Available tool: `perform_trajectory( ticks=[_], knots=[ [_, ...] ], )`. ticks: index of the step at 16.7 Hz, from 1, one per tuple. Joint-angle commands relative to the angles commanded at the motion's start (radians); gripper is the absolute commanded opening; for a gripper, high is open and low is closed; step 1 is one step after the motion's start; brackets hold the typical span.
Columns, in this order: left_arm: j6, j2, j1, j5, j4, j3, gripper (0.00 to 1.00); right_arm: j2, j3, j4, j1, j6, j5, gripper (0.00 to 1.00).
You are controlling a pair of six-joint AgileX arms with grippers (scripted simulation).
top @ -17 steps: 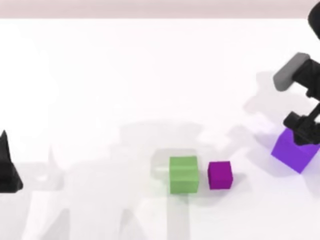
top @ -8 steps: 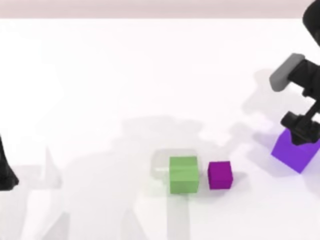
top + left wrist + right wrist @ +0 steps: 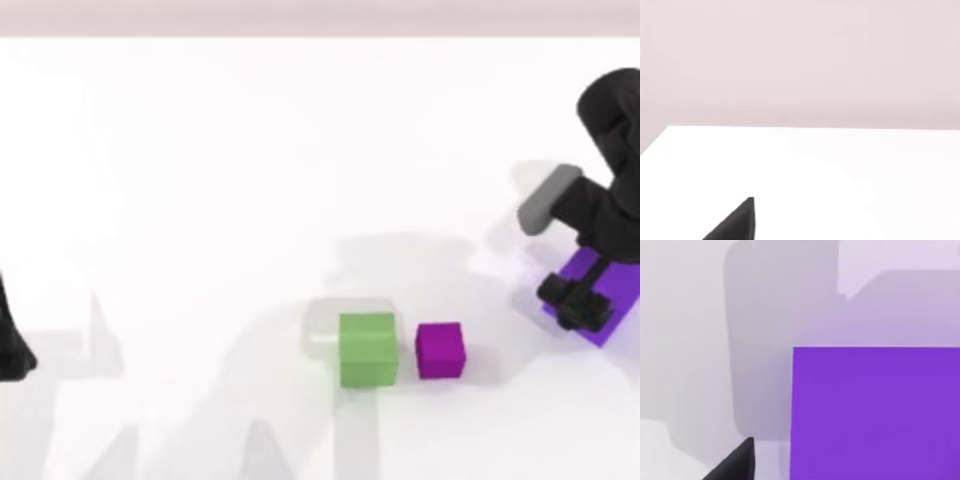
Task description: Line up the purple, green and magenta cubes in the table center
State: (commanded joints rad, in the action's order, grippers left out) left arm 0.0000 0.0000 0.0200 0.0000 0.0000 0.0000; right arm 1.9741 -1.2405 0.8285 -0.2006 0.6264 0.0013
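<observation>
Purple cube [image 3: 612, 287] sits skewed (corner toward the table's [image 3: 250, 150] front).

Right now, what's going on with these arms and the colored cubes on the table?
The right gripper is down over the purple cube near the table's right edge; whether it has gripped it can't be seen. The green cube and the magenta cube sit side by side, slightly apart, near the middle. The left arm is parked at the left edge. The purple cube is not yet in line with the others.
</observation>
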Motion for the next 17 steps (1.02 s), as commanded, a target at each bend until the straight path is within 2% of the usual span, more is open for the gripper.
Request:
perform_trajectory(
  ticks=[6,17],
  knots=[
    [0.0,0.0,0.0,0.0,0.0,0.0,1.0,0.018,0.028,-0.038,-0.001,0.0,0.0,1.0],
    [0.0,0.0,0.0,0.0,0.0,0.0,1.0,0.018,0.028,-0.038,-0.001,0.0,0.0,0.17]
  ],
)
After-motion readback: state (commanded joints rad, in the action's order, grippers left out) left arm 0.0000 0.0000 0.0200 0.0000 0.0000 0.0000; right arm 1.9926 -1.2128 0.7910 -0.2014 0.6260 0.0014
